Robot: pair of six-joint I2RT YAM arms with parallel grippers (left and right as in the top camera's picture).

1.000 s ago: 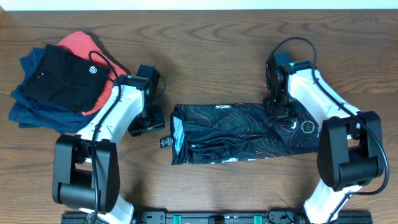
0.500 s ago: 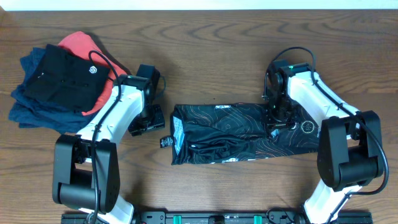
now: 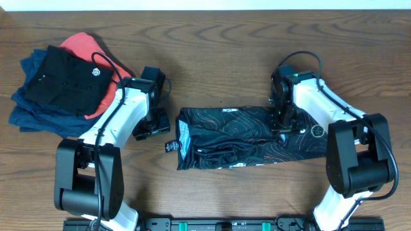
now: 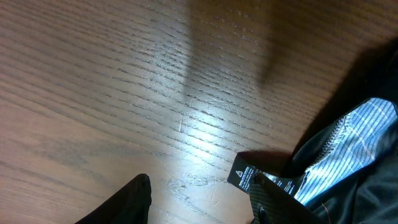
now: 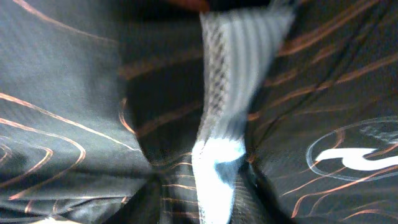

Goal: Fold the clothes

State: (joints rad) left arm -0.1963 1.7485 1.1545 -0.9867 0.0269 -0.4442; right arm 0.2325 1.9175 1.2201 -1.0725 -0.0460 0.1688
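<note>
Right hand (image 3: 280, 120) has shifted from the shirt's far edge toward the robot's base and now sits low on the black contour-lined shirt (image 3: 225, 138), which lies as a crumpled band across the middle of the bench (image 3: 218, 51) between the two arms. Its wrist view shows only blurred cloth with a raised striped ridge, so I cannot tell whether its jaws grip. Left hand (image 3: 151, 126) sits over bare wood just beside the shirt's left end, near a black tag (image 4: 244, 176), its jaws apart and holding nothing.

Thin black jersey-cloth shirt (image 3: 244, 144), smooth, faintly shiny, mesh-lined inside; beneath it, brown wooden table (image 3: 212, 51), grained, softly glossy.
</note>
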